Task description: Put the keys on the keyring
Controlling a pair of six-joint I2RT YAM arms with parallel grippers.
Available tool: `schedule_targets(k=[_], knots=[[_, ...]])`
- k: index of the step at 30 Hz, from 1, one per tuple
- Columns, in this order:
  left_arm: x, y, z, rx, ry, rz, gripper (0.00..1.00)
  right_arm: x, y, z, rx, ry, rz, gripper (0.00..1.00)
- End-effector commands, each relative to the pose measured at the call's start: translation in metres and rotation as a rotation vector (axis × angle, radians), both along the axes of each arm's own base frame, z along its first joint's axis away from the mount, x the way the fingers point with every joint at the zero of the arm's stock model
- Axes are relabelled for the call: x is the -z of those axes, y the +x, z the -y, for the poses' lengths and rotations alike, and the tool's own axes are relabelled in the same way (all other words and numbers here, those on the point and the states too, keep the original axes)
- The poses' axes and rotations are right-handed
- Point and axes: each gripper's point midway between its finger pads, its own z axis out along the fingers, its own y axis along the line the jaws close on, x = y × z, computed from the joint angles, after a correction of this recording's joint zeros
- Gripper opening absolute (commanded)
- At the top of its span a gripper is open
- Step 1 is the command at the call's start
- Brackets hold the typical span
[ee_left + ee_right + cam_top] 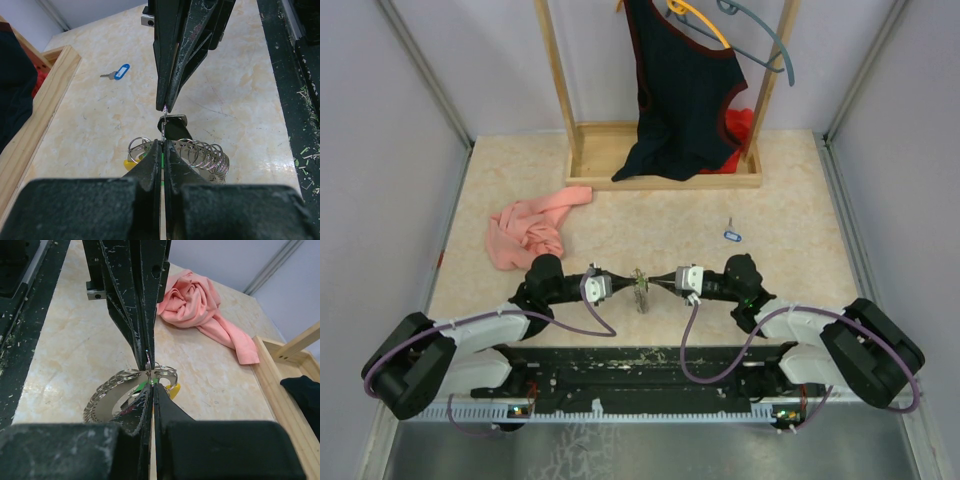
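left end effector [163, 145]: clamped on keyring [205, 152], steadying it
right end effector [167, 106]: closed tight at black key [176, 129], seemingly to thread it
blue key [119, 72]: loose on counter [235, 90]

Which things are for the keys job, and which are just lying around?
For the job:
- keyring
- black key
- blue key
- left end effector
- right end effector

Just lying about:
- pink cloth
- wooden rack
- dark top
- red cloth
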Motion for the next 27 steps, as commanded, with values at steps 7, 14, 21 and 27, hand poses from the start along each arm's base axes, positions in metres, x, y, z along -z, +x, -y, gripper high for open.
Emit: schedule_targets(k=[7, 14, 21, 27], knots=[[-0.0074, -0.0001, 0.0008, 0.011, -0.027, 0.019, 0.01, -0.0274, -0.0054, -0.0069, -0.038, 0.064, 0.065, 0.00], [-0.0074, -0.0006, 0.0008, 0.012, -0.028, 0.015, 0.01, -0.0296, -0.0055, -0.0067, -0.033, 0.074, 0.063, 0.00], [-0.0071, -0.0008, 0.0012, 0.015, -0.028, 0.013, 0.01, -0.0320, -0.0060, -0.0066, -0.033, 0.083, 0.068, 0.00], [-0.0068, -0.0008, 0.0015, 0.015, -0.028, 0.007, 0.01, -0.0325, -0.0068, -0.0067, -0.037, 0.085, 0.066, 0.00]])
